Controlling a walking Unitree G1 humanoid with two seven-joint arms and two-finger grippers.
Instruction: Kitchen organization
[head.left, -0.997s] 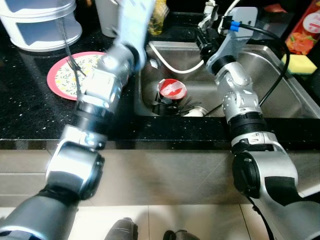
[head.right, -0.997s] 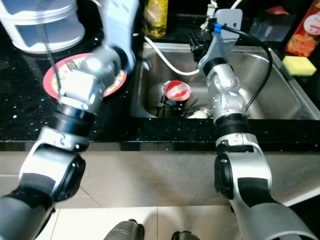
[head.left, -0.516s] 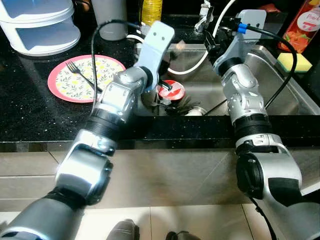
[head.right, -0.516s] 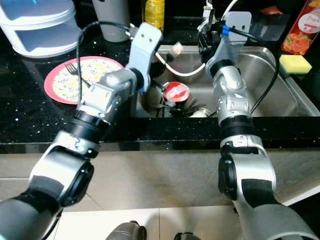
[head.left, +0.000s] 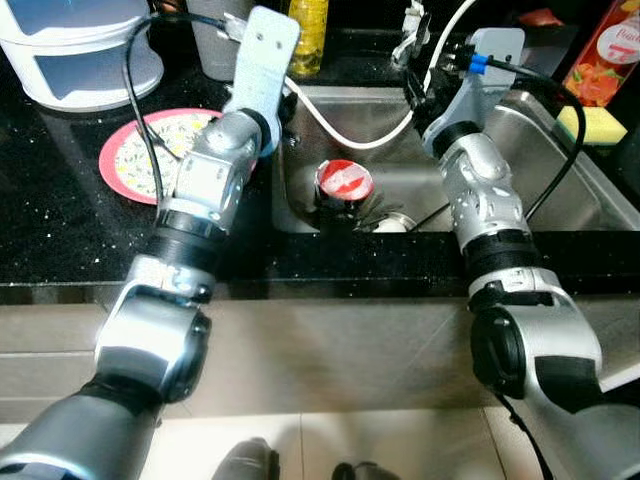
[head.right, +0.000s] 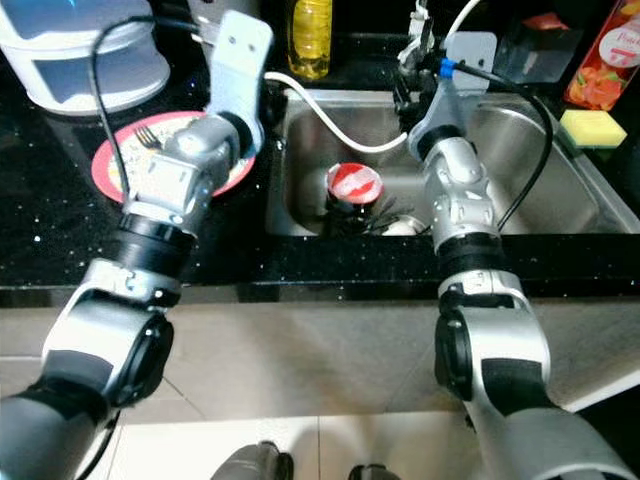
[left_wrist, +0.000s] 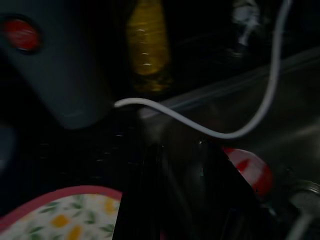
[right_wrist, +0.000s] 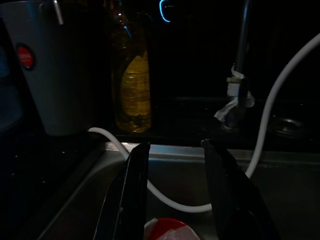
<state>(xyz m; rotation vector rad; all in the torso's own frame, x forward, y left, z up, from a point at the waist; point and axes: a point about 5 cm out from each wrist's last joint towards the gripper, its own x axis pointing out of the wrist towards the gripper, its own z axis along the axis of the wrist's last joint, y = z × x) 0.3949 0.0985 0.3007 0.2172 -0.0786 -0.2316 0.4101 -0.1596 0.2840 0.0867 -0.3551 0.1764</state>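
Leftmost, a white stacked container (head.left: 75, 50) stands at the back of the black counter (head.left: 60, 240), out of the working area. Beside it a pink plate (head.right: 125, 160) with a fork (head.right: 148, 135) lies flat on the counter, just left of the sink; judged parked there, either awaiting washing or already sorted. The left arm reaches over the plate's far edge toward the sink corner. In the left wrist view the left gripper (left_wrist: 175, 200) shows two dark fingers parted, nothing between them, hovering over the plate rim and the sink edge.

A grey canister (right_wrist: 55, 65) and a yellow bottle (head.right: 311, 38) stand behind the sink. A white hose (head.left: 350, 135) droops from the tap into the steel sink (head.left: 560, 190). In the basin a red-topped cup (head.left: 344, 180) sits among dark utensils that are too jumbled to identify; likely the next items.

The right gripper (right_wrist: 172, 185) is held above the basin near the tap, fingers apart, empty, cup below. A yellow sponge (head.right: 588, 127) rests on the sink's right rim.
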